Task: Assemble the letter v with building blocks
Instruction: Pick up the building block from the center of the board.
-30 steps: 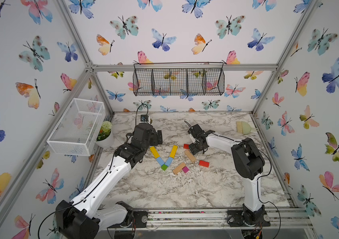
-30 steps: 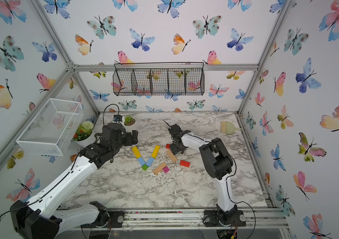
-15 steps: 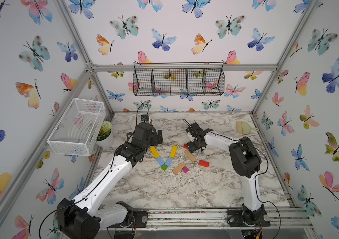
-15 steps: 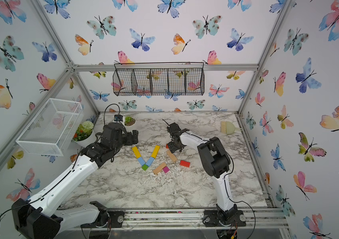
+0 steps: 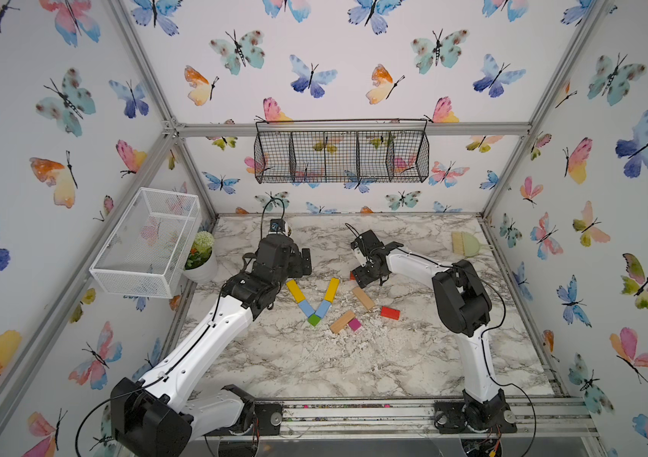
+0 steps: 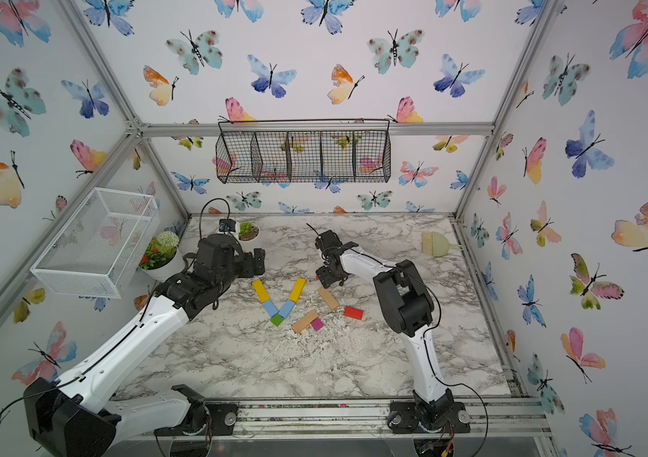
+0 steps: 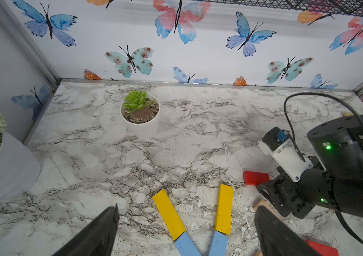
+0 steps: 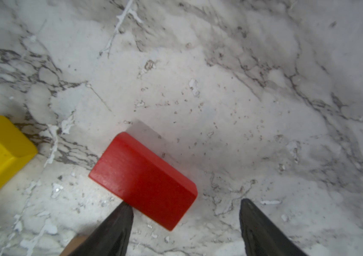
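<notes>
Five building blocks lie as a V in both top views: two yellow bars, two light-blue bars and a green cube at the point. Two tan bars, a magenta cube and a red bar lie loose to its right. My left gripper hovers open behind the V's left arm. My right gripper is open low over another red bar, whose near corner lies between the fingers and against one fingertip.
A white wire basket hangs on the left wall, a black one on the back wall. A flower pot and a succulent pot stand at the back left. A brush lies back right. White crumbs litter the marble table.
The right arm has shifted slightly to the left, bringing its gripper closer over the red bar. The left arm and the blocks have stayed put.
</notes>
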`<state>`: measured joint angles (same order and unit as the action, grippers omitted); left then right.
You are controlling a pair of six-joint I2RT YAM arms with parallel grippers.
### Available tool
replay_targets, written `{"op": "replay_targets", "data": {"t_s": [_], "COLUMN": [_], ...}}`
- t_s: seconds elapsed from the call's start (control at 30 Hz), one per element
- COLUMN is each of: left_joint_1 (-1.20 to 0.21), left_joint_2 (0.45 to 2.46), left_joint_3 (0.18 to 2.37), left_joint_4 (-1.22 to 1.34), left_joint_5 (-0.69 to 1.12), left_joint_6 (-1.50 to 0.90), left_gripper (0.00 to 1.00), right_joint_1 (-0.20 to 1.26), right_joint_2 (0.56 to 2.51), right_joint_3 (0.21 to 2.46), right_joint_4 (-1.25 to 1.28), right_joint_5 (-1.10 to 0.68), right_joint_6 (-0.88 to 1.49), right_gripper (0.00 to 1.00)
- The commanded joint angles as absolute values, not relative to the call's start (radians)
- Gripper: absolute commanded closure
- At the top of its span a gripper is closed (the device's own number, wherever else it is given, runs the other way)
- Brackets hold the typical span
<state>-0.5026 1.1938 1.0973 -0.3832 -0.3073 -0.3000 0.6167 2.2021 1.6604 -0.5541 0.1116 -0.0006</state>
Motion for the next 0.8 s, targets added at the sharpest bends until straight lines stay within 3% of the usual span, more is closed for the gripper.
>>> {"op": "replay_targets", "data": {"t_s": [0.0, 0.43, 0.77], "left_joint_1": [-0.494, -0.49, -0.488], "left_joint_2": [1.2, 1.208, 1.207], "left_joint_3": [1.12, 1.129, 1.127], "left_joint_4": [-0.37, -0.37, -0.37], "left_joint_5": [-0.286, -0.276, -0.277], "left_joint_6": [-0.296, -0.296, -0.294], "left_gripper": [0.04, 0.04, 0.04], "right_joint_1": [0.621, 0.621, 0.621], "right_joint_2": [2.231, 2.271, 2.286], "right_joint_3": [1.685, 1.741, 1.758], "right_joint_4": [-0.586, -0.582, -0.587], "right_joint_5": [0.083, 0.031, 0.0], "right_joint_6": [-0.031, -0.091, -0.095], "right_gripper": [0.22, 0.25, 0.49]}}
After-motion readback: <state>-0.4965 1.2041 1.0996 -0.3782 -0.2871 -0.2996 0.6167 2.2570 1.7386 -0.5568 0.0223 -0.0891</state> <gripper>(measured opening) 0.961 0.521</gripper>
